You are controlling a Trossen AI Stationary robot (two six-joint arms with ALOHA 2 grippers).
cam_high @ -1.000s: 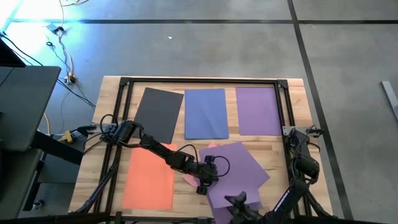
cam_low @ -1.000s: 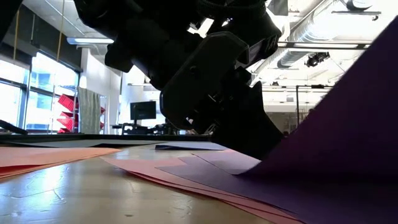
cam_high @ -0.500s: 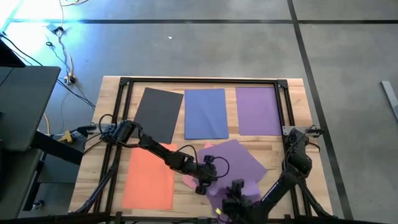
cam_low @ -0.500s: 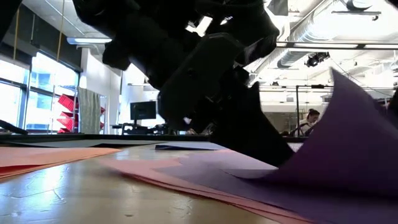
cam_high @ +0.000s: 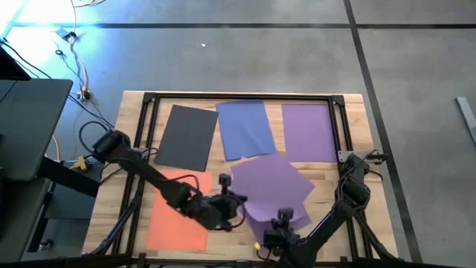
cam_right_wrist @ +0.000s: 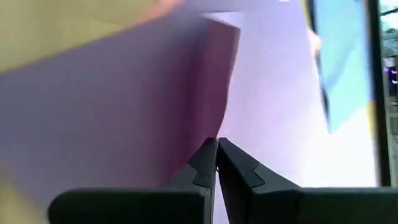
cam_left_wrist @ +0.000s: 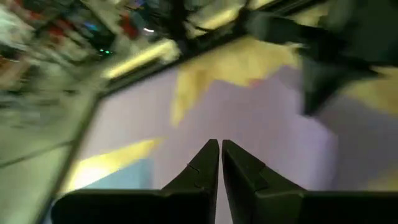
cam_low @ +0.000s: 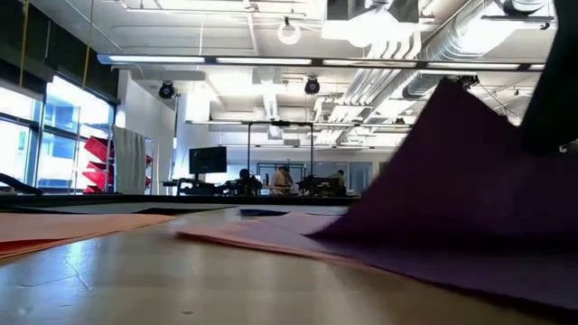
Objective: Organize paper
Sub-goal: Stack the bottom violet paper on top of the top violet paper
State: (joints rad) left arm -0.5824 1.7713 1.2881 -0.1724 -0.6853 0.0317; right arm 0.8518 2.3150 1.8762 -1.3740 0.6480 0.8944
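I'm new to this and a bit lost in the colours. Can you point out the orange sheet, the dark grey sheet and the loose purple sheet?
orange sheet (cam_high: 177, 219): high view, its middle.
dark grey sheet (cam_high: 186, 137): high view, its centre.
loose purple sheet (cam_high: 269, 186): high view, its flat middle.

Back row was full: dark grey sheet (cam_high: 185, 136), blue sheet (cam_high: 246, 129) and flat purple sheet (cam_high: 308, 132) lay side by side. The loose purple sheet (cam_high: 272, 187) curled up mid-table, blocking the near centre. Orange sheet (cam_high: 175, 214) covered front left. Bare table (cam_high: 335, 179) stayed open front right.
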